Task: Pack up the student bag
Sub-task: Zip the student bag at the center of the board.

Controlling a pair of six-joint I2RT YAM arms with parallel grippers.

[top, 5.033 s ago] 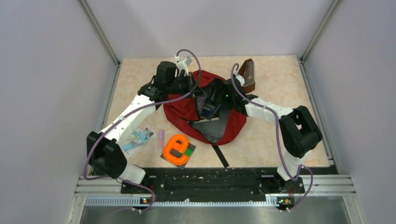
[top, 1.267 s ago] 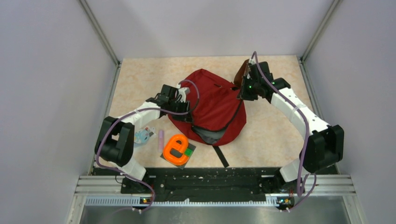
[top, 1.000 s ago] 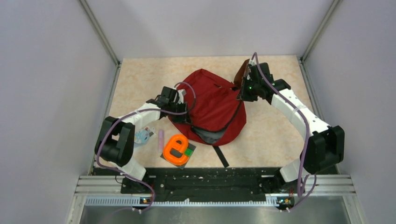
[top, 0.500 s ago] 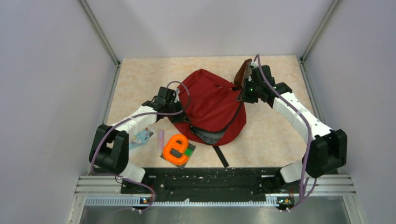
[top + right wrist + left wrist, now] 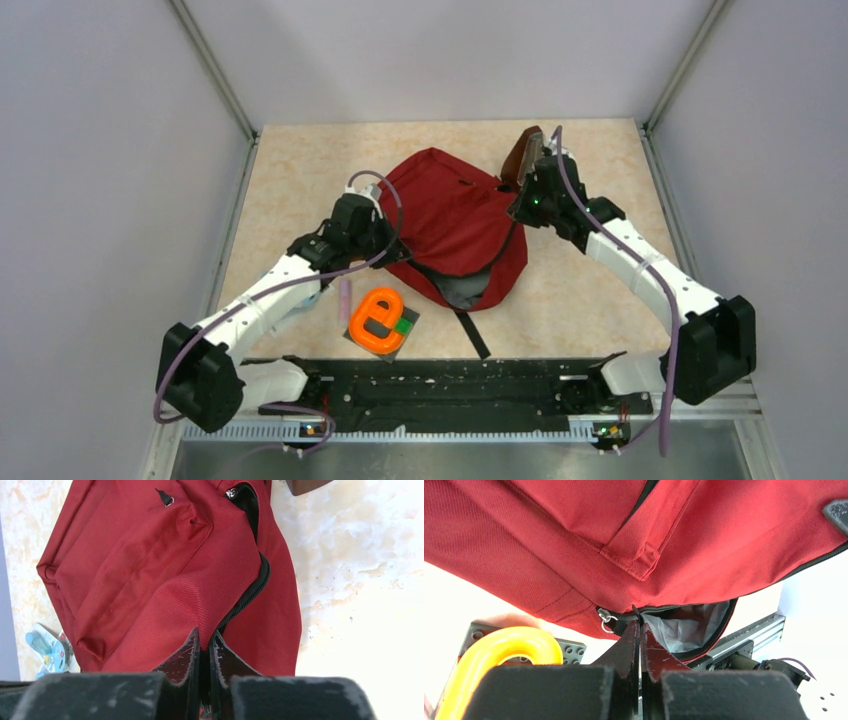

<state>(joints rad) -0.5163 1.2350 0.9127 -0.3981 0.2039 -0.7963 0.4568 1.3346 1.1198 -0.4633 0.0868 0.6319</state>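
Note:
The student bag (image 5: 450, 210) is a dark red backpack lying flat mid-table, its near opening showing grey lining (image 5: 684, 630). My left gripper (image 5: 388, 247) is at the bag's near-left edge. In the left wrist view the left gripper (image 5: 639, 624) is shut on the black zipper pull beside a small metal ring (image 5: 608, 625). My right gripper (image 5: 520, 203) sits at the bag's far-right edge. Seen from the right wrist, that gripper (image 5: 204, 639) pinches a fold of the bag's (image 5: 150, 565) red fabric next to the black zipper (image 5: 250, 595).
A brown metronome (image 5: 523, 155) stands just behind the right gripper. An orange letter e (image 5: 375, 320) lies on a grey studded plate (image 5: 574, 650) near the front, with a pink stick (image 5: 345, 297) to its left. A black strap (image 5: 470, 332) trails toward the front rail. A blue toy (image 5: 45, 647) lies left of the bag.
The left gripper moved down and across and the left arm swung its elbow toward the front. The right arm rose and moved across, and its gripper closed on the bag's edge.

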